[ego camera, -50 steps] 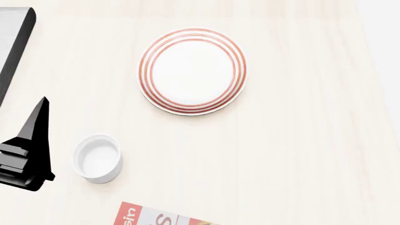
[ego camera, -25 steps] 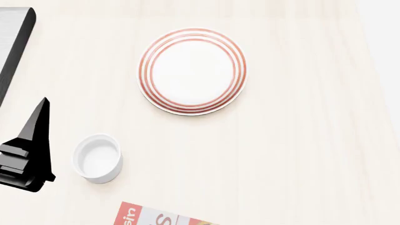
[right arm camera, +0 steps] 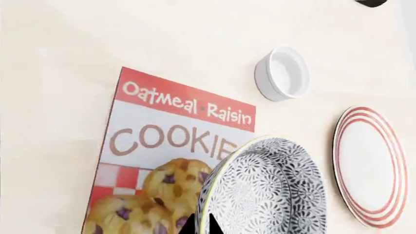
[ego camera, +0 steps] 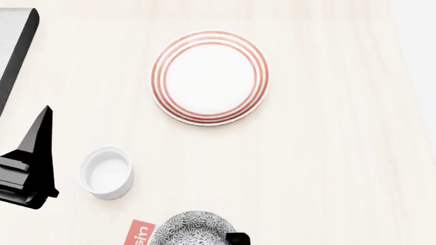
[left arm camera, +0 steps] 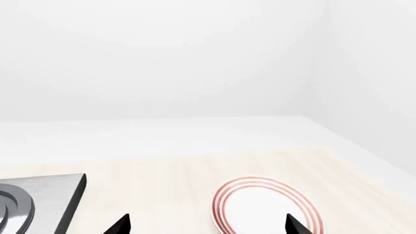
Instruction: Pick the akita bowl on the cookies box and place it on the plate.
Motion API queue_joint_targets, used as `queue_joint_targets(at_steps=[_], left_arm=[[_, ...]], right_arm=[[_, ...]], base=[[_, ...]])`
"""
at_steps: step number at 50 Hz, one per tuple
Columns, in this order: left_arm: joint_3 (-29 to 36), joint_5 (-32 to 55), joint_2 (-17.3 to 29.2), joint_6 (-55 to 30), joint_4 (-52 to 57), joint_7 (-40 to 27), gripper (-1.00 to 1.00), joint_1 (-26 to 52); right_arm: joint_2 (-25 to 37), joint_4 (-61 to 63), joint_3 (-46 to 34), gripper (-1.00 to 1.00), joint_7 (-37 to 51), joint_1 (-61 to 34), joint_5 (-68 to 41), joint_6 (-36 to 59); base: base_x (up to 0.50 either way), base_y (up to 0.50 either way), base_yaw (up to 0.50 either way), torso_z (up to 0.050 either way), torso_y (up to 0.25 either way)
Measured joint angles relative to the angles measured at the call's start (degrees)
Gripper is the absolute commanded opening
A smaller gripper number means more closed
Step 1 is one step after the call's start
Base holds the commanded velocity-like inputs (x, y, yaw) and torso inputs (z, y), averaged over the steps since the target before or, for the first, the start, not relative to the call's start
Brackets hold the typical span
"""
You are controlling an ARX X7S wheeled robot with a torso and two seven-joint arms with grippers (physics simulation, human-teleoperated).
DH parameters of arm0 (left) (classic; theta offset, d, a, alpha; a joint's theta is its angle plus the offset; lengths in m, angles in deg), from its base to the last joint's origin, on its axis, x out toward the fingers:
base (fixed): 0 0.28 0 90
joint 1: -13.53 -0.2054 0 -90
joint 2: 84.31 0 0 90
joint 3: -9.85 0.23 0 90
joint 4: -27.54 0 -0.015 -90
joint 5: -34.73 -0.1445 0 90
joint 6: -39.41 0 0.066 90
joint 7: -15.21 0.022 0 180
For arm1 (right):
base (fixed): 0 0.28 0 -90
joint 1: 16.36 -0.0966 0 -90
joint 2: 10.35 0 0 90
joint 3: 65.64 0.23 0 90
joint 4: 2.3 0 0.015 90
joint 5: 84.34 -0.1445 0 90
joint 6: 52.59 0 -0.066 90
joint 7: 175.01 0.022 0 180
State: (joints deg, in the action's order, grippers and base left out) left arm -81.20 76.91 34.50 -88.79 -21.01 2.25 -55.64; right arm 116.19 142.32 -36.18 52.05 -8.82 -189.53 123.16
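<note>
Pale wood-grain table (ego camera: 340,168), filling the head view; the left wrist view alone shows its far edge, a white ledge and bare white walls meeting in a corner. Grey metal appliance with a dark edge (ego camera: 15,51), at ten o'clock in the head view, seen in the left wrist view as a brushed slab with a round ring. Cookies box (right arm camera: 162,161), flat on the table; lettering and cookie picture legible only in the right wrist view, a red corner alone showing at six o'clock in the head view. Plate (ego camera: 210,77), at twelve o'clock of the head view's centre, nothing on it. Akita bowl (ego camera: 193,229), at six o'clock in the head view, over the box; tilted in the right wrist view, well apart from the plate. Left gripper (left arm camera: 206,225), two dark fingertips spread wide, holding nothing. White cup (ego camera: 107,172), at eight o'clock, just beside the left gripper's black body. Right gripper (right arm camera: 202,225), a dark fingertip against the bowl's rim; spread of its fingers cannot be told.
</note>
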Motion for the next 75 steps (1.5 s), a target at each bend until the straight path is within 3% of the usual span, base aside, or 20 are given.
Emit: queue_joint_targets(at_steps=[11,18,30,47,75], left_arm=[[0.27,0.15,0.09,0.05,0.13,-0.14,1.0,0.03],[0.52,0.29,0.17,-0.03,0.12,-0.21,1.0,0.24],[1.06,0.43,0.34,-0.09,-0.05,-0.12,1.0,0.79],[2.53,1.19,1.47,-0.01,0.17,2.05,1.0,0.68],[4.17,-0.75,2.89,1.66,0.79,3.51,1.0,-0.68]], right_arm=[[0.13,-0.83,-4.0,-1.0,5.05,-8.69,-3.87,0.76],[0.52,-1.05,-5.05,-1.0,3.63,-11.73,-1.89,1.9],[3.19,-0.52,-8.63,-1.0,-12.41,-14.23,18.27,0.25],[5.52,-11.54,-21.07,-1.0,-32.96,-16.64,49.83,-14.65],[-1.29,-37.79,-26.26,-1.0,-44.05,-17.56,68.42,-32.04]], base=[[0.0,0.0,0.0,0.0,0.0],[0.0,0.0,0.0,0.0,0.0],[0.0,0.0,0.0,0.0,0.0],[0.0,0.0,0.0,0.0,0.0],[0.0,0.0,0.0,0.0,0.0]])
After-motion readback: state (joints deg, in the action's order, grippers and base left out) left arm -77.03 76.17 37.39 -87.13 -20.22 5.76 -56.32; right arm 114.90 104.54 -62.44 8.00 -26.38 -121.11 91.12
